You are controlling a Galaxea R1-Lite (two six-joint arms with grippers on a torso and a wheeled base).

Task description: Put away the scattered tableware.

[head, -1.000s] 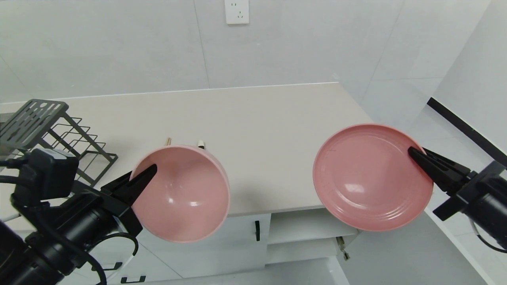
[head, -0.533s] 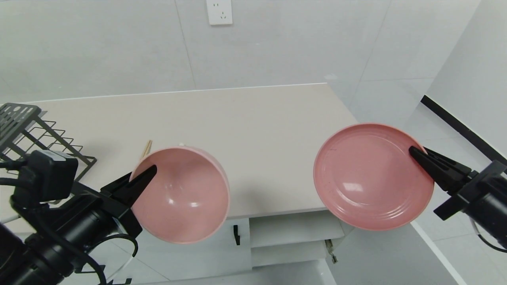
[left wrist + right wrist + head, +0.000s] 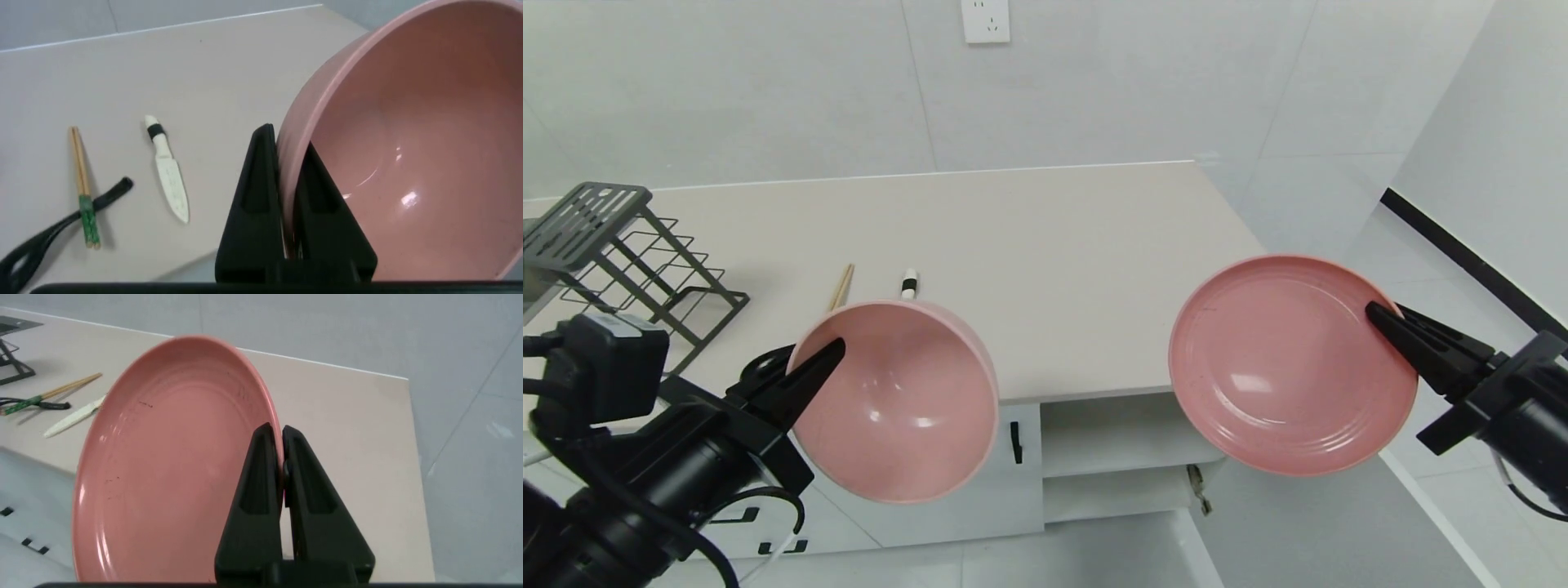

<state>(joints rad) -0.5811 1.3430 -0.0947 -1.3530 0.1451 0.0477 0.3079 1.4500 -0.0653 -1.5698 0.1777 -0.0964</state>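
Observation:
My left gripper point(image 3: 829, 353) is shut on the rim of a pink bowl point(image 3: 907, 404), held tilted in the air off the counter's front edge; the same bowl point(image 3: 409, 163) and gripper point(image 3: 286, 163) show in the left wrist view. My right gripper point(image 3: 1376, 314) is shut on the rim of a pink plate point(image 3: 1282, 359), held tilted beyond the counter's right front corner; the plate point(image 3: 172, 465) and gripper point(image 3: 282, 449) show in the right wrist view. On the counter lie wooden chopsticks point(image 3: 841, 286) point(image 3: 83, 196) and a small white knife point(image 3: 908, 283) point(image 3: 170, 173).
A dark wire dish rack point(image 3: 613, 245) stands at the counter's left end. The beige counter point(image 3: 1045, 237) ends on the right, with white cabinets and open shelves point(image 3: 1111, 449) below. A wall socket point(image 3: 986, 20) is on the tiled wall behind.
The whole head view has shifted, so the camera moved. Both grippers keep the same hold on the bowl and the plate, at the same place in the picture.

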